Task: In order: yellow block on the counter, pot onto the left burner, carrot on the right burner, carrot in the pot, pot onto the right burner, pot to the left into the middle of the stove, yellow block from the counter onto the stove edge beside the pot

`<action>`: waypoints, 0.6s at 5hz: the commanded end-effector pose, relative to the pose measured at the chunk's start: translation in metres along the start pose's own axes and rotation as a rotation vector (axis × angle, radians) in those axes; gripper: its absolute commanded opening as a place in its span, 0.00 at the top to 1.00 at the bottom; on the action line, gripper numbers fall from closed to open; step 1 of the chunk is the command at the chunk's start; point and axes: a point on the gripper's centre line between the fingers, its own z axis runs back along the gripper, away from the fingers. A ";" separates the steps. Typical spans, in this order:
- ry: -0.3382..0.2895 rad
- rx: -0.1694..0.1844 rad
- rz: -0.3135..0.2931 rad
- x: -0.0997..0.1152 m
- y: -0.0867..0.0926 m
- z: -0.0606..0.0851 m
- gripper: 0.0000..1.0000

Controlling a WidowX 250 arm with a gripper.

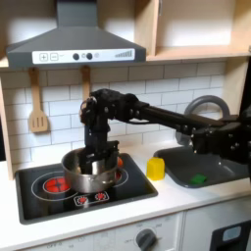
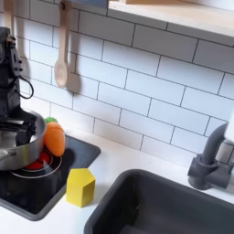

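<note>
white-tiled wall backs the stove (image 1: 39, 196), where the claw (image 1: 95, 163) is lowered open into the pot (image 1: 86, 173); the yellow block (image 2: 80, 186) rests on the table (image 2: 101, 215).

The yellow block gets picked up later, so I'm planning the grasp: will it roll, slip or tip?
The yellow block stands on a flat face on the counter, so it probably won't roll. Its glossy plastic-looking faces may slip. Small and likely light, a nudge could shift it.
</note>
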 end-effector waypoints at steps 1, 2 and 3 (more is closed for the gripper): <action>0.023 0.000 0.087 0.013 0.022 -0.008 0.00; 0.024 0.004 0.098 0.017 0.027 -0.008 0.00; 0.023 0.001 0.111 0.019 0.030 -0.007 0.00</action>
